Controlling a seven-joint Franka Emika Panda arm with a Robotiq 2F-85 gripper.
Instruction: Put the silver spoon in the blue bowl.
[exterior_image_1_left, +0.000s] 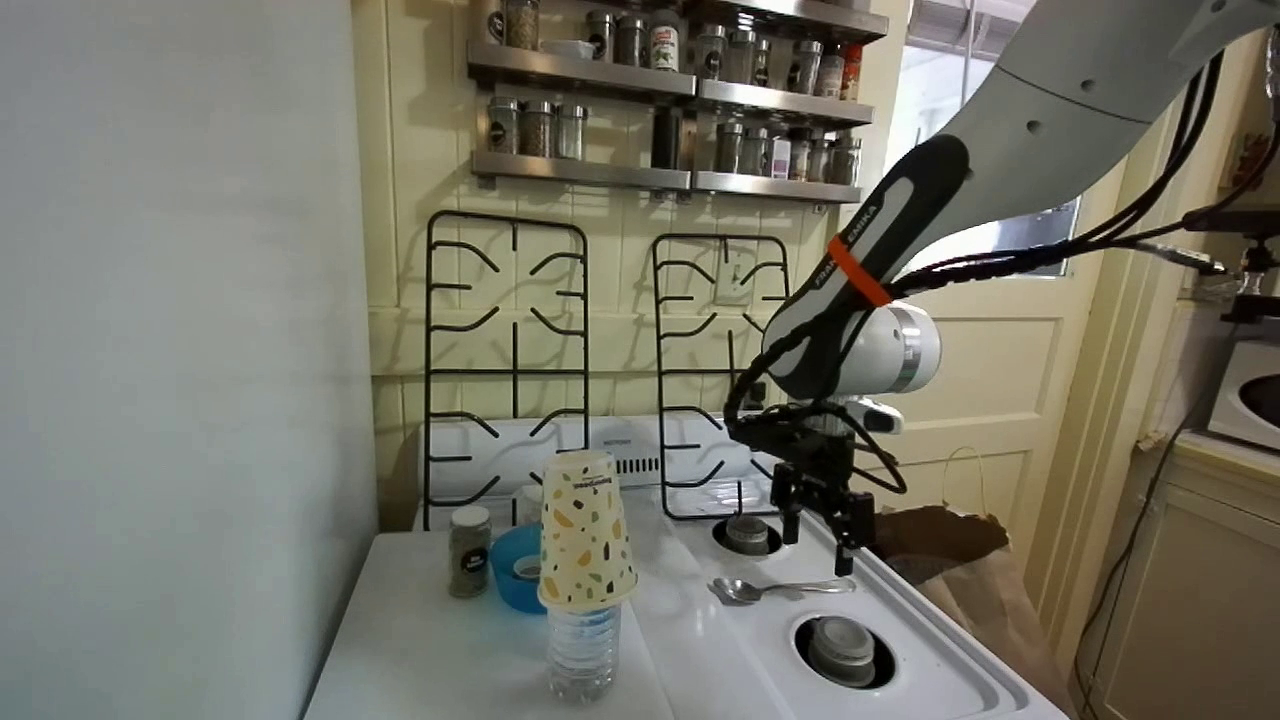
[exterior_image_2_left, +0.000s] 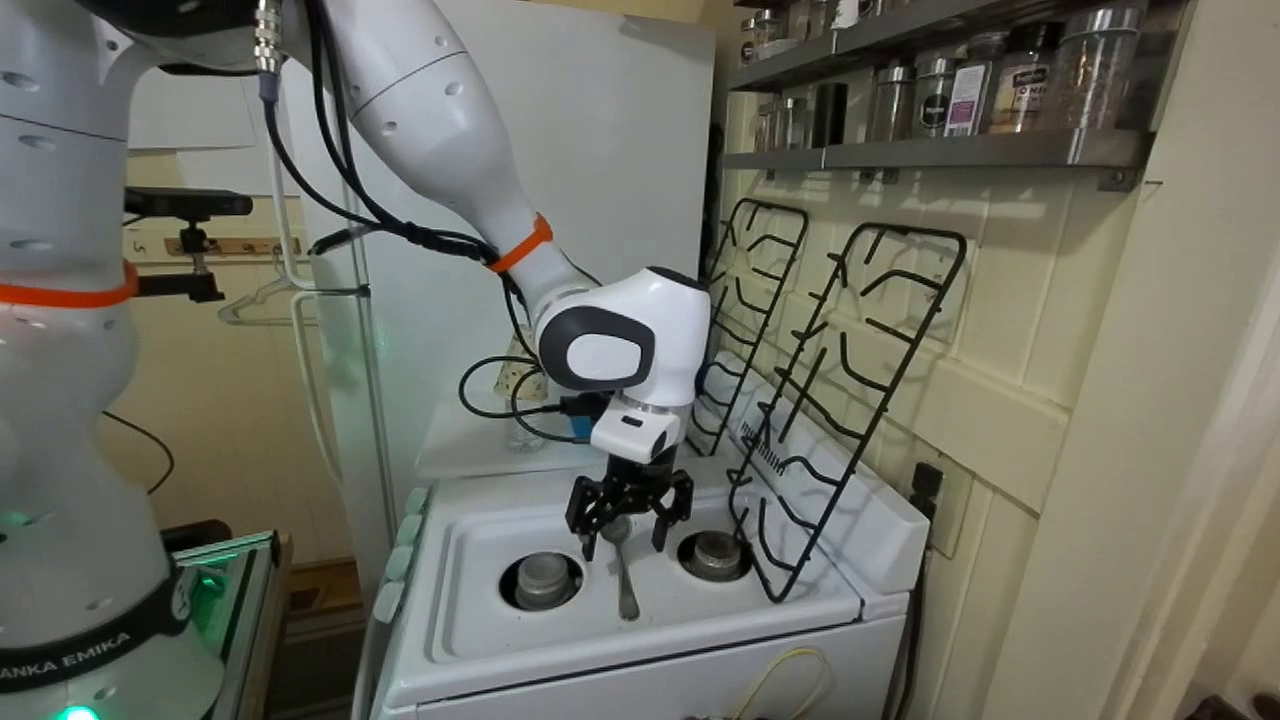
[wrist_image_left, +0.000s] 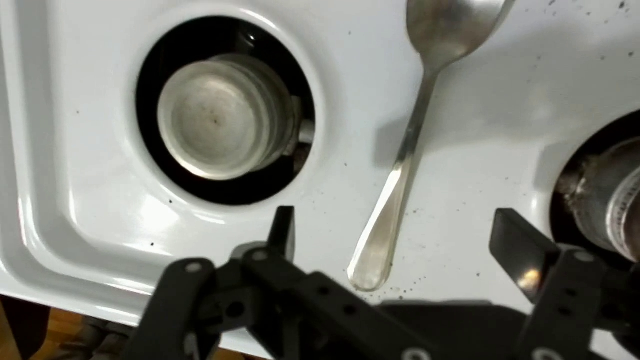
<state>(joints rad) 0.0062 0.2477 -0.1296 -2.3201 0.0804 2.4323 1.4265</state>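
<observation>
The silver spoon (exterior_image_1_left: 740, 591) lies on the white stove top between two burners. It also shows in an exterior view (exterior_image_2_left: 627, 600) and, with its handle toward the gripper, in the wrist view (wrist_image_left: 384, 225). My gripper (wrist_image_left: 393, 225) is open and empty above the spoon. Its fingers stand apart on either side of the handle, not touching it. The gripper also shows in both exterior views (exterior_image_1_left: 818, 548) (exterior_image_2_left: 624, 545). The blue bowl (exterior_image_1_left: 512, 592) stands on the white surface, partly hidden behind patterned cups. A small blue patch of it (exterior_image_2_left: 581, 427) shows behind the arm.
Upside-down patterned cups (exterior_image_1_left: 585, 530) sit over a clear bottle (exterior_image_1_left: 583, 655) in front of the bowl. A spice jar (exterior_image_1_left: 468, 550) stands beside the bowl. Burners (wrist_image_left: 215, 120) (exterior_image_1_left: 747, 536) flank the spoon. Black grates (exterior_image_1_left: 515, 372) (exterior_image_2_left: 870, 440) lean on the wall behind.
</observation>
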